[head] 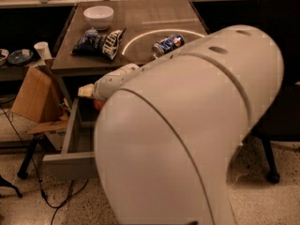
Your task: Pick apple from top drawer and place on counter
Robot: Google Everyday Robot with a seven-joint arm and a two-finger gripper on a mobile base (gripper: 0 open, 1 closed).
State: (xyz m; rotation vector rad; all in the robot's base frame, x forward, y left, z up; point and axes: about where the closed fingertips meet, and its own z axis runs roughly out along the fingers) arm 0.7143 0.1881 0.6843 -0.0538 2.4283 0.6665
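Under the counter point(154, 18) edge, jaws sit just above the apple point(98, 105); grip unclear.

The robot's pale arm point(187, 125) fills the near right; its gripper point(87, 91) hangs over the far left corner of the open top drawer point(70, 167), a sliver of apple point(97, 105) showing just beneath it. On the surface point(154, 18) behind lie a white bowl point(98, 16), chip bag point(99, 43) and blue can point(168, 45).

My own arm point(187, 125) fills the foreground and hides most of the top drawer point(69, 135), leaving only its left wall and front corner. My gripper point(86, 91) sits at the drawer's back left, under the desk point(154, 18) edge. Only an orange sliver of the apple point(97, 105) shows beneath it.
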